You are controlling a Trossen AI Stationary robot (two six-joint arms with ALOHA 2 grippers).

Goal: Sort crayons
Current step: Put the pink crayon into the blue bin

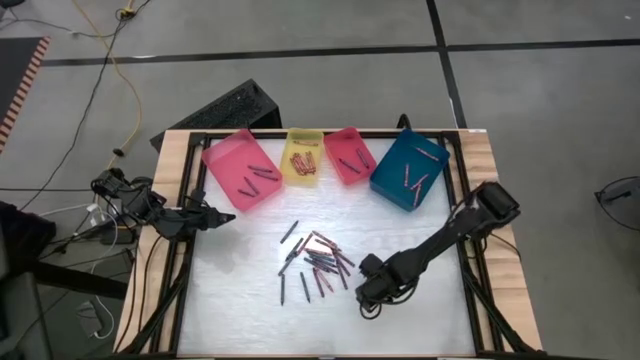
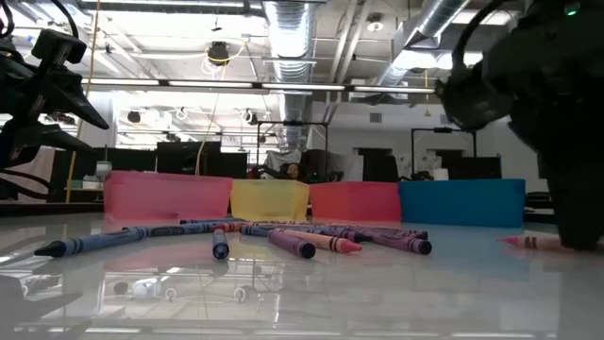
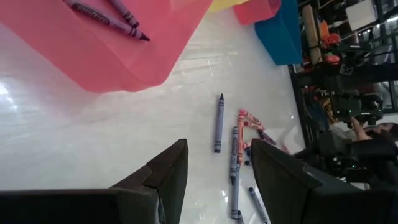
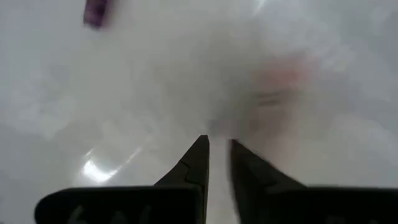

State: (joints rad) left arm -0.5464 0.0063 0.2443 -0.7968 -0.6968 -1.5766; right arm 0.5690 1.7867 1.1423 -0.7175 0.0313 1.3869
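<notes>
Right gripper (image 1: 372, 297): low over the white table (image 1: 230, 300), just right of the loose crayons (image 1: 318, 262). Your right wrist view shows its fingers (image 4: 194, 163) nearly closed with a thin gap, nothing between them; a blurred pink patch lies ahead.

Left gripper (image 3: 214, 165): parted, empty, beside the pink tray (image 1: 242, 170).

Low view only: a pink crayon (image 2: 530, 242) by the right gripper's fingertips.

Trays hold further crayons.

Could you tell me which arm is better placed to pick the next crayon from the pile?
Right. The right gripper is low beside the crayon pile; the left gripper hovers near the pink tray.
</notes>
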